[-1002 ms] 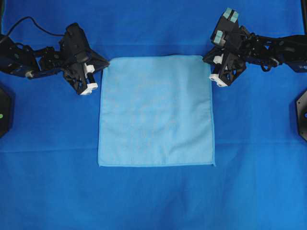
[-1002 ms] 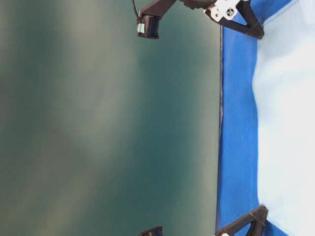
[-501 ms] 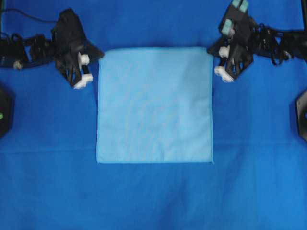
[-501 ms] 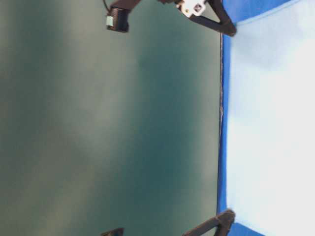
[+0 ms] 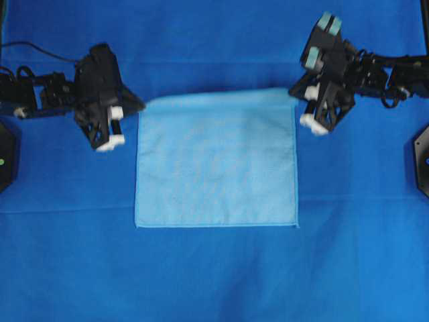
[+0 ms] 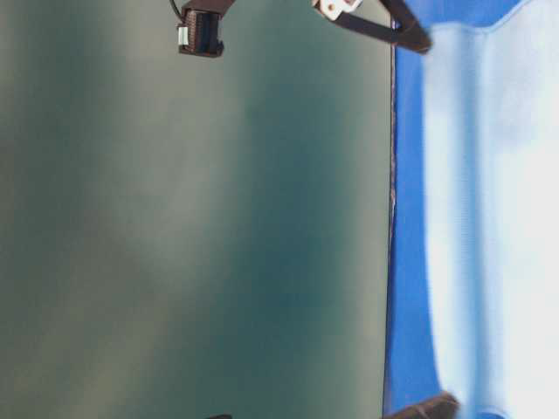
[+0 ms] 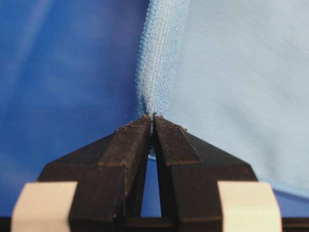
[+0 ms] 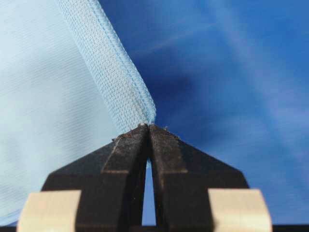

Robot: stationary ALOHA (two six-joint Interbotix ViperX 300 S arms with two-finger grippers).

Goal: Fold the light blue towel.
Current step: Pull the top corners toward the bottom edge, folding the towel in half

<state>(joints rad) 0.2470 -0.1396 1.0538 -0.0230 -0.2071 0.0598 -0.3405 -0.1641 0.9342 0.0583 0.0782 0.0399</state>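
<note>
On royal-blue cloth backdrop [image 5: 214,275]: light blue towel [image 5: 216,161].

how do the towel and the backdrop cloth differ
The towel is pale sky blue; the backdrop is a darker royal blue. The towel is far smaller and lies on the backdrop. The towel's far corners are pinched by the left gripper and right gripper; the backdrop lies ungripped. Both are blue cloth.
</note>
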